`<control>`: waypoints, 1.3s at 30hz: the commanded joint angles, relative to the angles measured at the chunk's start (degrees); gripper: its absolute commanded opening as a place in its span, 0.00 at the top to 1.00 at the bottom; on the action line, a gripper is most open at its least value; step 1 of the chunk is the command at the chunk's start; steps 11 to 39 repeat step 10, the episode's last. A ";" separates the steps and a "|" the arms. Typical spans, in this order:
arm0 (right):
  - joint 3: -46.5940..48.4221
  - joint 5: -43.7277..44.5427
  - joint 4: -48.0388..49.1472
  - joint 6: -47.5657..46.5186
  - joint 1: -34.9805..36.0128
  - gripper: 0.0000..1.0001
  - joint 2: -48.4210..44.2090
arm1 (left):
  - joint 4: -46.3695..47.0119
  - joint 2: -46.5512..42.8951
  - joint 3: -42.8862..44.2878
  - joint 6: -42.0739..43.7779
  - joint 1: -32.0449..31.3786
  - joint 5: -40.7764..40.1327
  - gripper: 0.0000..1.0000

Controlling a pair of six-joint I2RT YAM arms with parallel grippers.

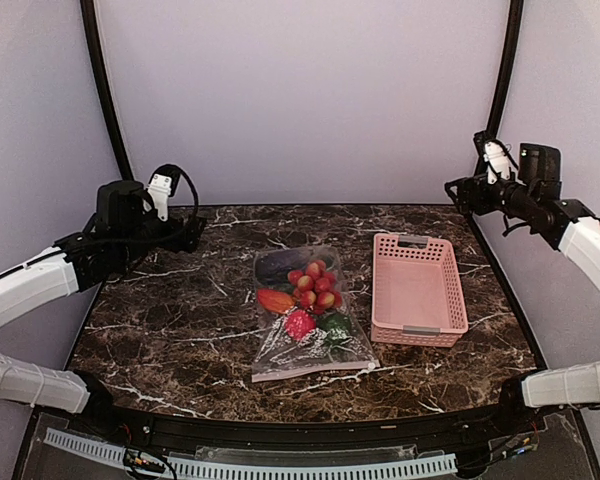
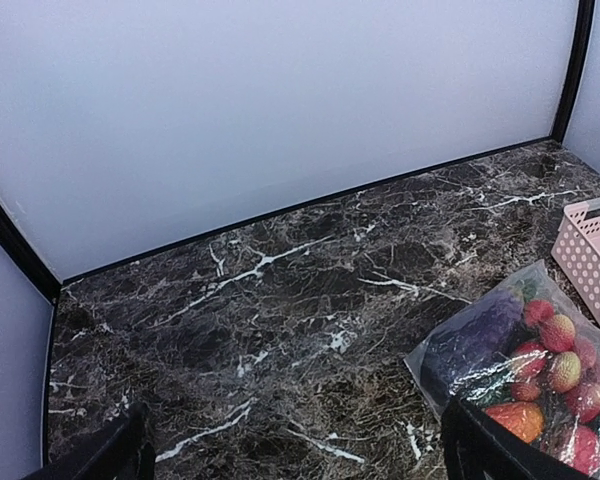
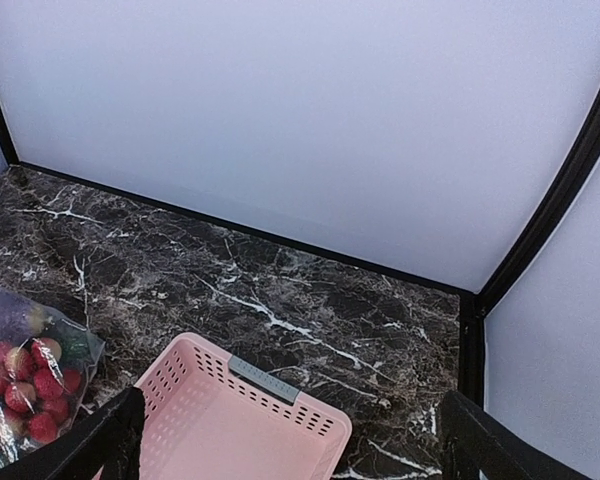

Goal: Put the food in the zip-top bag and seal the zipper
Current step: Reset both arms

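Lying mid-desk (image 1: pixel 180 330): clear zip-top bag (image 1: pixel 280 345), zipper (image 1: pixel 310 371) along nearest short edge, food (image 1: pixel 310 290) inside. Pink basket (image 1: pixel 417 290) near bag's right side, not touching. Farther back, left tool (image 1: pixel 185 232) raised over desk's left side, jaws wide, gripping nothing. Right tool (image 1: pixel 460 190) raised at far right corner, jaws wide, gripping nothing.

Food (image 1: pixel 305 290) inside flat bag (image 1: pixel 273 352); zipper (image 1: pixel 313 371) seemingly sealed.
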 commanded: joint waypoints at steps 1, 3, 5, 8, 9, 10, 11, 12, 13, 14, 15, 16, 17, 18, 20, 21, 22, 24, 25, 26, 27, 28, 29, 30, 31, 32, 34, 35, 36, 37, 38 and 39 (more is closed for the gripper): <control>-1.54 -0.96 3.00 1.03 -0.17 0.01 -0.21 | 9.11 -4.29 -6.91 -0.50 0.08 -2.22 0.01; -1.50 -1.66 3.00 1.18 -0.21 0.01 0.20 | 10.35 -4.28 -8.49 0.60 0.07 -4.68 0.01; -1.46 -1.97 3.05 1.48 -0.30 0.01 0.55 | 10.08 -3.88 -8.42 1.38 0.07 -7.54 0.01; -1.69 -2.66 3.41 1.58 -0.54 0.01 1.22 | 9.13 -3.58 -7.66 1.25 0.08 -10.05 0.01; -1.69 -3.04 3.48 1.84 -0.75 0.01 1.41 | 9.07 -3.60 -7.73 1.23 0.07 -10.33 0.01; -1.92 -3.65 3.62 1.92 -0.96 0.01 1.28 | 9.10 -3.64 -7.76 1.22 0.09 -10.27 0.01; -1.92 -3.65 3.62 1.92 -0.96 0.01 1.28 | 9.10 -3.64 -7.76 1.22 0.09 -10.27 0.01; -1.92 -3.65 3.62 1.92 -0.96 0.01 1.28 | 9.10 -3.64 -7.76 1.22 0.09 -10.27 0.01; -1.92 -3.65 3.62 1.92 -0.96 0.01 1.28 | 9.10 -3.64 -7.76 1.22 0.09 -10.27 0.01; -1.92 -3.65 3.62 1.92 -0.96 0.01 1.28 | 9.10 -3.64 -7.76 1.22 0.09 -10.27 0.01; -1.92 -3.65 3.62 1.92 -0.96 0.01 1.28 | 9.10 -3.64 -7.76 1.22 0.09 -10.27 0.01; -1.92 -3.65 3.62 1.92 -0.96 0.01 1.28 | 9.10 -3.64 -7.76 1.22 0.09 -10.27 0.01; -1.92 -3.65 3.62 1.92 -0.96 0.01 1.28 | 9.10 -3.64 -7.76 1.22 0.09 -10.27 0.01; -1.92 -3.65 3.62 1.92 -0.96 0.01 1.28 | 9.10 -3.64 -7.76 1.22 0.09 -10.27 0.01; -1.92 -3.65 3.62 1.92 -0.96 0.01 1.28 | 9.10 -3.64 -7.76 1.22 0.09 -10.27 0.01; -1.92 -3.65 3.62 1.92 -0.96 0.01 1.28 | 9.10 -3.64 -7.76 1.22 0.09 -10.27 0.01; -1.92 -3.65 3.62 1.92 -0.96 0.01 1.28 | 9.10 -3.64 -7.76 1.22 0.09 -10.27 0.01; -1.92 -3.65 3.62 1.92 -0.96 0.01 1.28 | 9.10 -3.64 -7.76 1.22 0.09 -10.27 0.01; -1.92 -3.65 3.62 1.92 -0.96 0.01 1.28 | 9.10 -3.64 -7.76 1.22 0.09 -10.27 0.01; -1.92 -3.65 3.62 1.92 -0.96 0.01 1.28 | 9.10 -3.64 -7.76 1.22 0.09 -10.27 0.01; -1.92 -3.65 3.62 1.92 -0.96 0.01 1.28 | 9.10 -3.64 -7.76 1.22 0.09 -10.27 0.01; -1.92 -3.65 3.62 1.92 -0.96 0.01 1.28 | 9.10 -3.64 -7.76 1.22 0.09 -10.27 0.01; -1.92 -3.65 3.62 1.92 -0.96 0.01 1.28 | 9.10 -3.64 -7.76 1.22 0.09 -10.27 0.01; -1.92 -3.65 3.62 1.92 -0.96 0.01 1.28 | 9.10 -3.64 -7.76 1.22 0.09 -10.27 0.01; -1.92 -3.65 3.62 1.92 -0.96 0.01 1.28 | 9.10 -3.64 -7.76 1.22 0.09 -10.27 0.01; -1.92 -3.65 3.62 1.92 -0.96 0.01 1.28 | 9.10 -3.64 -7.76 1.22 0.09 -10.27 0.01; -1.92 -3.65 3.62 1.92 -0.96 0.01 1.28 | 9.10 -3.64 -7.76 1.22 0.09 -10.27 0.01; -1.92 -3.65 3.62 1.92 -0.96 0.01 1.28 | 9.10 -3.64 -7.76 1.22 0.09 -10.27 0.01; -1.92 -3.65 3.62 1.92 -0.96 0.01 1.28 | 9.10 -3.64 -7.76 1.22 0.09 -10.27 0.01; -1.92 -3.65 3.62 1.92 -0.96 0.01 1.28 | 9.10 -3.64 -7.76 1.22 0.09 -10.27 0.01; -1.92 -3.65 3.62 1.92 -0.96 0.01 1.28 | 9.10 -3.64 -7.76 1.22 0.09 -10.27 0.01; -1.92 -3.65 3.62 1.92 -0.96 0.01 1.28 | 9.10 -3.64 -7.76 1.22 0.09 -10.27 0.01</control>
